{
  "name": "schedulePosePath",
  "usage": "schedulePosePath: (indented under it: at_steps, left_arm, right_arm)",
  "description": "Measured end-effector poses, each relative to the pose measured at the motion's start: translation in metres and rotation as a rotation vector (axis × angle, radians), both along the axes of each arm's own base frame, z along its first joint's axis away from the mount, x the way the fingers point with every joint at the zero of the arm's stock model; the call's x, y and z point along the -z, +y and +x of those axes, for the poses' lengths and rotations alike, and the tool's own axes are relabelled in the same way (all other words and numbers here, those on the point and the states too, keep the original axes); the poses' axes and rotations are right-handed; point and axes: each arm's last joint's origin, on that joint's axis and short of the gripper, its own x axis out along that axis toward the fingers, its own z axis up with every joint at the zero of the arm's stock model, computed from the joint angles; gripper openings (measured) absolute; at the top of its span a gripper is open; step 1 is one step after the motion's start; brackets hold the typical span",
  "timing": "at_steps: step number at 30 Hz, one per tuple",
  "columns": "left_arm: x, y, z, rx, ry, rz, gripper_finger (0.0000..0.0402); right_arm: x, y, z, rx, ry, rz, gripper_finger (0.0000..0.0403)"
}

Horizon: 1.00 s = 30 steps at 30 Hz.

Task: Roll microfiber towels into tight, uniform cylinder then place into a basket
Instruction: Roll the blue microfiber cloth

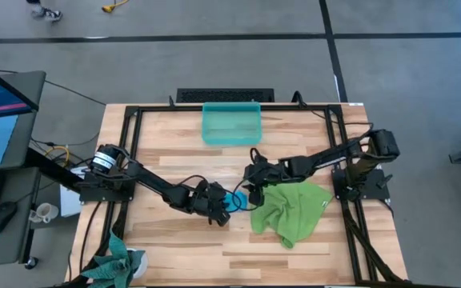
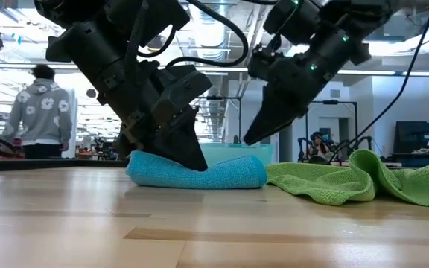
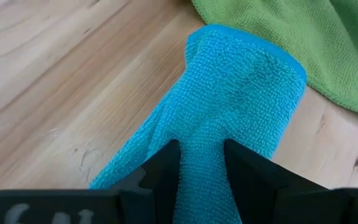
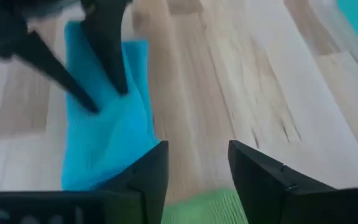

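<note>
Rolling of the blue towel [image 1: 236, 200] is the step in hand; it lies as a loose roll mid-worktop, not yet a tight cylinder. In the high view, the left arm reaches in low from the left edge, its left tool [image 1: 217, 210] at the towel's near-left end. The right arm extends from the right edge, its right tool [image 1: 252, 192] just beside the towel's other end. The green towel [image 1: 290, 210] lies crumpled beside the blue one, unrolled. The basket [image 1: 231, 124] stands apart at the far edge of the worktop [image 1: 166, 256] and appears to hold no towel.

In the low view, the left tool [image 2: 188, 152] presses down into the blue towel [image 2: 199, 171]; the right tool [image 2: 263, 130] hangs tilted above the towel's end, clear of it.

In the left wrist view, the left tool [image 3: 202, 165] is clamped on the blue towel [image 3: 229, 93] — cloth fills the gap between the fingers.

In the right wrist view, the right tool [image 4: 197, 165] stands open and holds nothing; the blue towel [image 4: 104, 130] lies ahead of it.

The next move probably calls for firming the roll with both tools — then lifting it level and carrying it to the basket without letting it unwind.
</note>
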Motion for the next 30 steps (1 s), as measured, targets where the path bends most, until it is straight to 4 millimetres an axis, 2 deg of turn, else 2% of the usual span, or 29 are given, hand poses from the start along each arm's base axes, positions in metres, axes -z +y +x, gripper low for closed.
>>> schedulePosePath:
  at_steps: [6,8,12,16,22,26,30]
  left_arm:
    - [0.0,0.001,0.001,0.017,0.003,0.014,0.0125]
    - [0.0,0.003,0.002,0.018,0.0,0.016,0.0125]
    - [0.0,0.004,0.002,0.024,0.005,-0.002,0.0125]
    - [0.0,0.004,0.002,0.026,0.008,-0.003,0.0125]
    - [0.0,0.004,0.002,0.028,0.007,-0.003,0.0125]
    - [0.0,0.004,0.002,0.02,0.005,-0.013,0.0125]
    - [0.0,0.004,0.002,0.016,0.006,-0.017,0.0125]
  right_arm:
    - [-0.037,0.001,-0.015,-0.033,0.286,0.03,0.0223]
    - [-0.05,0.003,-0.019,-0.018,0.316,0.054,0.0226]
    - [-0.061,0.013,-0.03,-0.075,0.292,0.04,0.0228]
    - [-0.052,0.027,-0.046,-0.131,0.227,0.034,0.0224]
    - [-0.025,0.04,-0.052,-0.183,-0.042,0.044,0.0221]
    - [-0.024,0.04,-0.049,-0.183,-0.24,0.072,0.0221]
    - [-0.026,0.037,-0.047,-0.171,-0.298,0.078,0.0222]
